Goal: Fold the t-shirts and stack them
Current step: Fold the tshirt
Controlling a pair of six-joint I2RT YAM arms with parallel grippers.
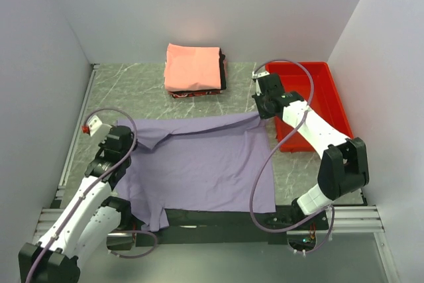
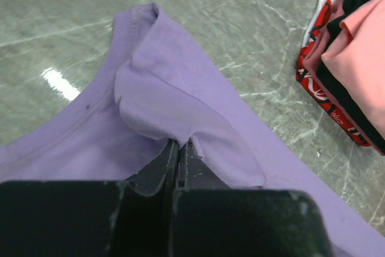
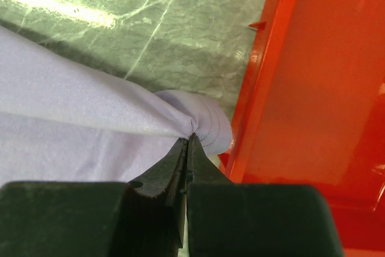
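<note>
A lavender-purple t-shirt (image 1: 199, 164) lies spread across the middle of the table. My left gripper (image 2: 179, 144) is shut on a fold of its cloth (image 2: 162, 103) near the left shoulder. My right gripper (image 3: 191, 139) is shut on the shirt's far right corner (image 3: 204, 118), close beside the red tray. In the top view the left gripper (image 1: 122, 138) is at the shirt's left edge and the right gripper (image 1: 265, 107) at its upper right corner. At the back stands a stack of folded t-shirts (image 1: 194, 69): salmon-pink on top, black and dark red beneath (image 2: 337, 88).
A red plastic tray (image 1: 318, 74) sits at the back right, its wall (image 3: 264, 88) right next to my right gripper. White walls close in the left, back and right sides. The marbled green tabletop (image 1: 132, 87) shows between the shirt and the stack.
</note>
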